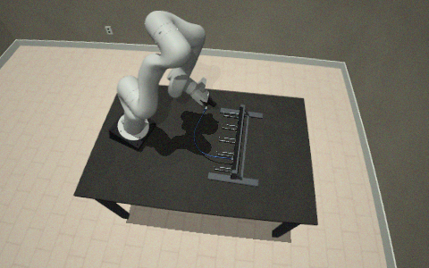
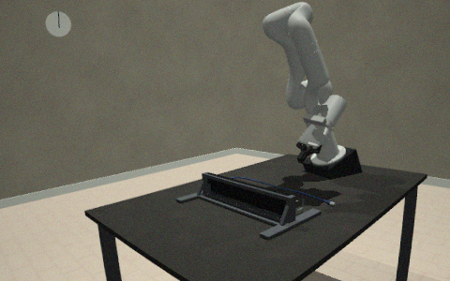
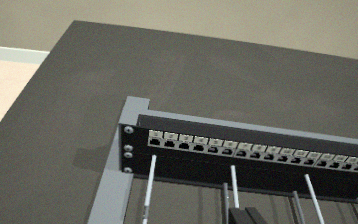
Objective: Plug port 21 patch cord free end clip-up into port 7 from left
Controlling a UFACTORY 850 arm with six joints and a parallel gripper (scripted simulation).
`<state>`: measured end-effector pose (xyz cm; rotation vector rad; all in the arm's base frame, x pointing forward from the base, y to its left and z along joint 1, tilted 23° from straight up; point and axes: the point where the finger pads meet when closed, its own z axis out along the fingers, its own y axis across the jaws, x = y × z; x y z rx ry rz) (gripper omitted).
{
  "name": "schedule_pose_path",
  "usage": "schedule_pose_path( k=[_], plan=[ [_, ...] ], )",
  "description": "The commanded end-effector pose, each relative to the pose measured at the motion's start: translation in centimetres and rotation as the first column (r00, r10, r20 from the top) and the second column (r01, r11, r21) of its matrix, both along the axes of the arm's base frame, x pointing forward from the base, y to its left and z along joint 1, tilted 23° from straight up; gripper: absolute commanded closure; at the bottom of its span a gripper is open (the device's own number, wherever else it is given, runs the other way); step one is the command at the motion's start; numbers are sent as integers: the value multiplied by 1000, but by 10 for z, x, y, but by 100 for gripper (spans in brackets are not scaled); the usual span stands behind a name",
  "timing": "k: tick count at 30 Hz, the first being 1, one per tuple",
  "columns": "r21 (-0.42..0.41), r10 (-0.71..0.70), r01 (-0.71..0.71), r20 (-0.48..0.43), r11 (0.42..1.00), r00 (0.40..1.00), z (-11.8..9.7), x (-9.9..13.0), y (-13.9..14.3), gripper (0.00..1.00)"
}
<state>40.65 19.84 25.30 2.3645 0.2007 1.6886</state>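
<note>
Patch cord, thin and blue (image 1: 195,134) (image 2: 291,189), is what matters here: one end meets the port side of the grey metal rack (image 1: 246,180) (image 2: 291,225) (image 3: 135,107), and the other carries a small pale plug (image 1: 206,107) (image 2: 332,203), loose and out of port 7.

Nearest me on the black table (image 1: 277,156) (image 2: 187,234) (image 3: 100,75) stands that rack, upright on two flat feet, its back to me. Its ports face the robot, in a pale row (image 3: 185,142) along the black panel (image 3: 175,165), with slim metal bars (image 1: 227,139) (image 3: 151,185) sticking out below them.

Just beyond the rack's right foot is the plug; whether it touches the tabletop I can't tell. The cord bows away from the rack, then curves back.

Farther off, the black-fingered gripper (image 1: 212,103) (image 2: 304,156) (image 3: 246,216) hangs apart from the plug, its fingers closed together, the cord outside its grip. Behind it, at the far right, the white arm (image 1: 149,85) (image 2: 311,51) rises from a black base (image 1: 142,146) (image 2: 353,161).
</note>
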Motion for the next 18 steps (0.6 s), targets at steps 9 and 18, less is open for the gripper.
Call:
schedule_pose_path(
  k=[9, 18],
  plan=[
    [158, 17, -33, 104, 987, 994, 16, -3, 7, 100],
    [159, 16, -33, 103, 987, 995, 14, 3, 7, 100]
  ],
)
